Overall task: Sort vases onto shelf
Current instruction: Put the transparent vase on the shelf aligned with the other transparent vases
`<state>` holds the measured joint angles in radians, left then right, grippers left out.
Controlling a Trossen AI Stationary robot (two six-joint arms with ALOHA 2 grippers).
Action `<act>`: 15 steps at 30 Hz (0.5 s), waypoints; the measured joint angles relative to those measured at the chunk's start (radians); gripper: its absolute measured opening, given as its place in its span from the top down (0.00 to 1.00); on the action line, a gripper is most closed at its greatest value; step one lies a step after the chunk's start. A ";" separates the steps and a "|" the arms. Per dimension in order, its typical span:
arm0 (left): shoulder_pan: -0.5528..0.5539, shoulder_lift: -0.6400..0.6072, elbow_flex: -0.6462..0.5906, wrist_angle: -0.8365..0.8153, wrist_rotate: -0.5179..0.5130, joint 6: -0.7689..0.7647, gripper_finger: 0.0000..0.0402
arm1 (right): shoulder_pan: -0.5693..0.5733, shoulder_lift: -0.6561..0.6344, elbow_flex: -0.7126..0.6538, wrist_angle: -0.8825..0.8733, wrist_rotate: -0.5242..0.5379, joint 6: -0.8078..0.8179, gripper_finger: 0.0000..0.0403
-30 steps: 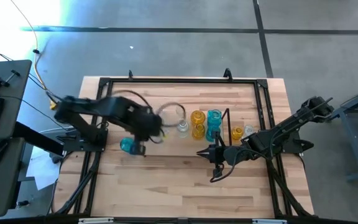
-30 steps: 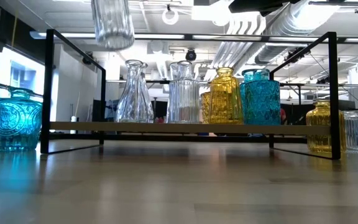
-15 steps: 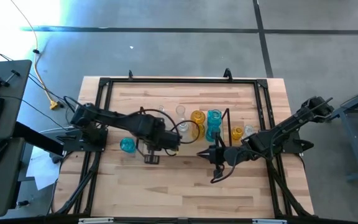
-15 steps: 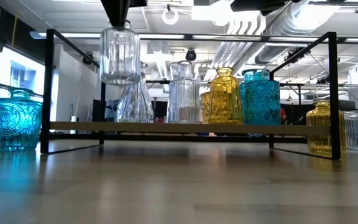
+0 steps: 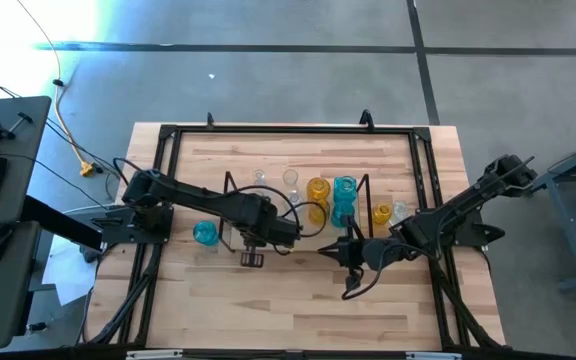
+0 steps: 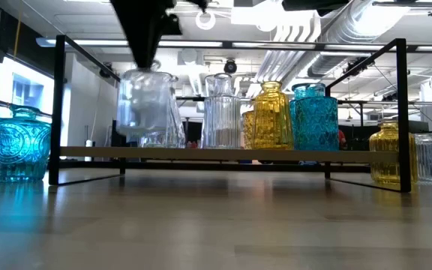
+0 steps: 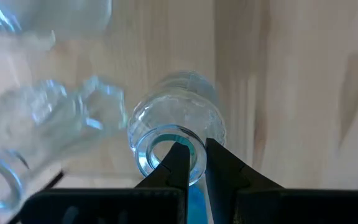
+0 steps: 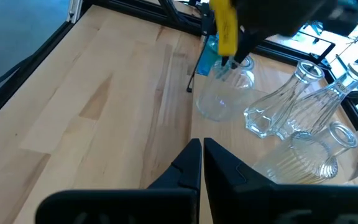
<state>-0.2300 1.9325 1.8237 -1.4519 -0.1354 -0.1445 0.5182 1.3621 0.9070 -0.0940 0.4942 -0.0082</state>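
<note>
L tool is pinching the rim of a clear vase, one finger inside the neck, w/ the vase hanging just above the shelf at its left end. R tool is sitting fully closed, holding nothing, over the surface in front of the shelf. Shelf is carrying clear, amber & turquoise vases; another turquoise vase is standing beside its left end.

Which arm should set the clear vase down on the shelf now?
Left. The left gripper already pinches the clear vase by its rim, above the shelf. The right gripper waits shut, off the shelf.
</note>
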 joint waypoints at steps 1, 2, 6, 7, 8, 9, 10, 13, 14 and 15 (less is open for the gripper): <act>0.003 0.000 -0.014 -0.006 0.000 0.000 0.96 | 0.000 0.000 0.000 0.000 0.000 0.000 1.00; 0.007 -0.001 -0.025 -0.007 0.000 -0.001 0.96 | 0.000 0.000 0.000 0.000 0.000 0.000 1.00; 0.015 -0.002 -0.060 0.014 -0.001 0.008 0.96 | 0.000 0.000 0.000 -0.002 0.000 0.000 1.00; 0.017 -0.002 -0.064 0.017 0.000 0.008 0.96 | 0.000 0.000 0.000 -0.002 0.000 0.000 1.00; 0.021 -0.002 -0.065 0.022 0.000 0.009 0.96 | 0.000 0.000 0.000 -0.002 0.000 0.000 1.00; 0.023 -0.002 -0.065 0.027 0.000 0.009 0.96 | 0.000 0.000 0.000 -0.002 0.000 0.000 1.00; 0.028 -0.002 -0.065 0.028 0.000 0.010 0.96 | 0.000 0.000 0.000 -0.002 0.000 0.000 1.00; 0.037 -0.002 -0.065 0.025 0.009 0.016 0.96 | 0.000 0.000 0.000 -0.002 0.000 0.000 1.00; 0.040 -0.002 -0.065 0.028 0.011 0.016 0.96 | 0.000 0.000 0.000 -0.002 0.000 0.000 1.00; 0.041 -0.002 -0.065 0.032 0.011 0.016 0.96 | 0.000 0.000 0.000 -0.003 0.000 0.000 1.00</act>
<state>-0.1890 1.9305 1.7588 -1.4196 -0.1246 -0.1281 0.5182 1.3621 0.9070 -0.0968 0.4946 -0.0078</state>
